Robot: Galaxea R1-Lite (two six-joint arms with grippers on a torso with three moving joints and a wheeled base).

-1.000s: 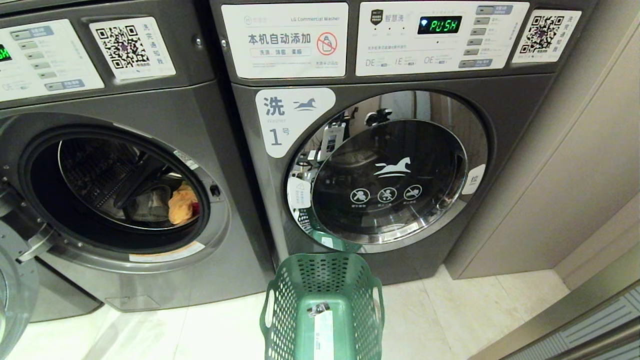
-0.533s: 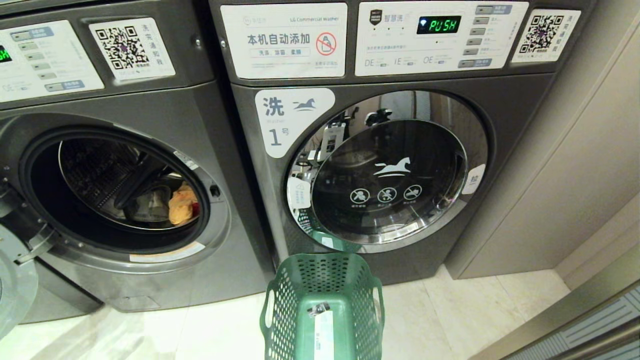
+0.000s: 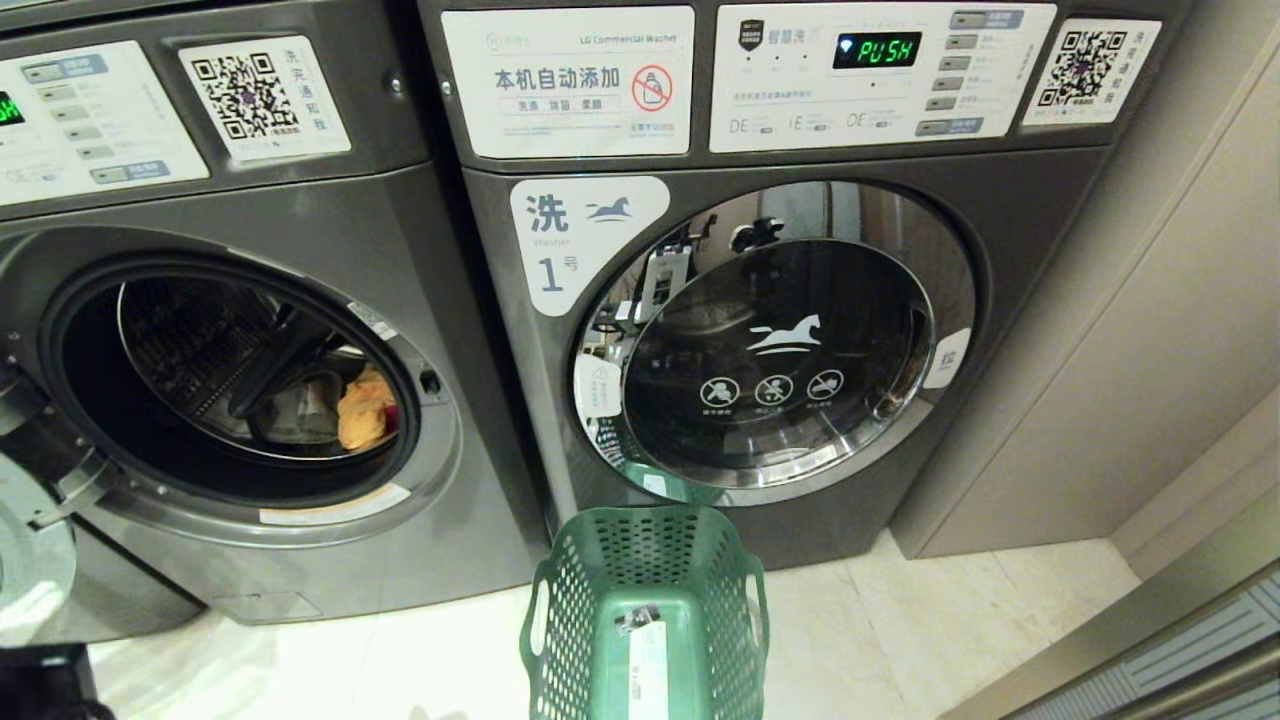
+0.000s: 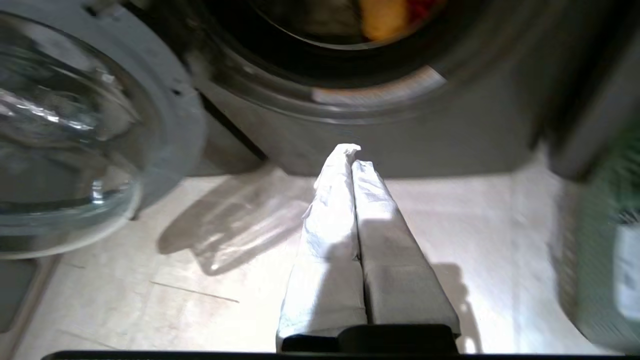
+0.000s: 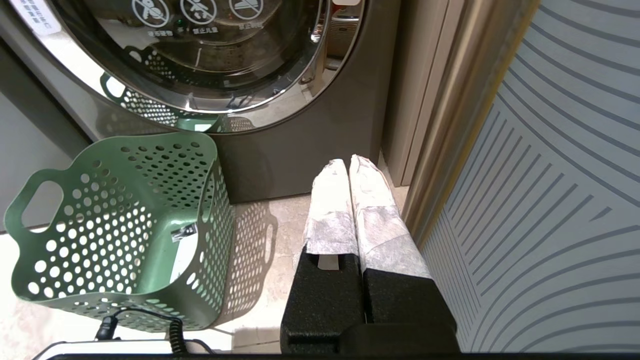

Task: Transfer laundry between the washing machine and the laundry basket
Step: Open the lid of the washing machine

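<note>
The washing machine [image 3: 300,200] on the left stands with its round door [image 3: 35,560] swung open. In its drum lies the laundry: a yellow-orange garment [image 3: 365,405], a red sliver [image 3: 393,418] and grey denim [image 3: 300,405]. The green laundry basket [image 3: 600,570] sits on the floor before the neighbouring washer, with only a white tag showing inside. My left gripper [image 4: 352,155] is shut and empty, low over the floor below the open drum, with yellow-orange cloth [image 4: 382,17] above it. My right gripper [image 5: 348,162] is shut and empty, beside the basket [image 5: 125,225].
The closed washer labelled 1 [image 3: 770,330] stands right of the open one. A beige wall panel [image 3: 1150,350] and a ribbed panel [image 5: 550,200] close off the right side. The open glass door [image 4: 65,135] juts out beside my left gripper. Pale tiled floor [image 3: 880,640] surrounds the basket.
A dark part of my left arm has come into the bottom left corner of the head view. The open door's edge has shifted slightly. Laundry, basket and right arm have kept still.
</note>
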